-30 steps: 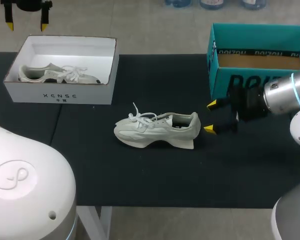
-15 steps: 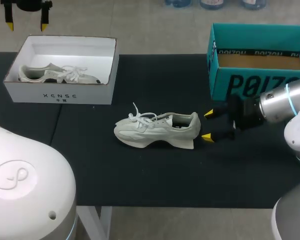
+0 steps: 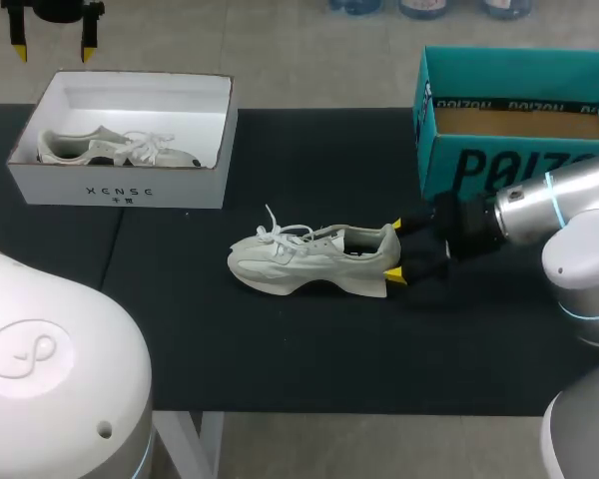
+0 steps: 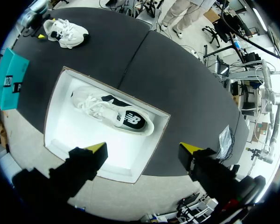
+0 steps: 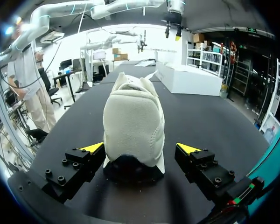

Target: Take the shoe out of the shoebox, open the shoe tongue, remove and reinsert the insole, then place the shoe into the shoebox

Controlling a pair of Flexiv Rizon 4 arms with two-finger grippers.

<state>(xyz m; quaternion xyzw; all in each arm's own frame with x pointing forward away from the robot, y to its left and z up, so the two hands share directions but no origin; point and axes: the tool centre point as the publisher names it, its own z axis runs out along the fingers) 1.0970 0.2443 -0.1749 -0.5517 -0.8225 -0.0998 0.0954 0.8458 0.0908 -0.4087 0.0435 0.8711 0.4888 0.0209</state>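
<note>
A pale grey shoe (image 3: 314,259) lies on its sole in the middle of the black table, toe to the left; its heel (image 5: 133,126) fills the right wrist view. My right gripper (image 3: 394,251) is open at that heel, one yellow tip on each side, and in the right wrist view the right gripper (image 5: 140,149) shows a small gap on both sides. A white shoebox (image 3: 120,185) at the back left holds a second shoe (image 3: 110,150). My left gripper (image 3: 52,45) hangs open high above its far edge, looking down on the white shoebox (image 4: 74,135) and second shoe (image 4: 114,114).
An open teal box (image 3: 479,170) stands at the back right, just behind my right arm. The black table (image 3: 280,349) extends in front of the shoe. From the left wrist the teal box (image 4: 9,79) and the table shoe (image 4: 65,32) show far off.
My right gripper has moved left from beside the teal box until its open fingers straddle the shoe's heel. The shoe, the left arm and both boxes have not moved.
</note>
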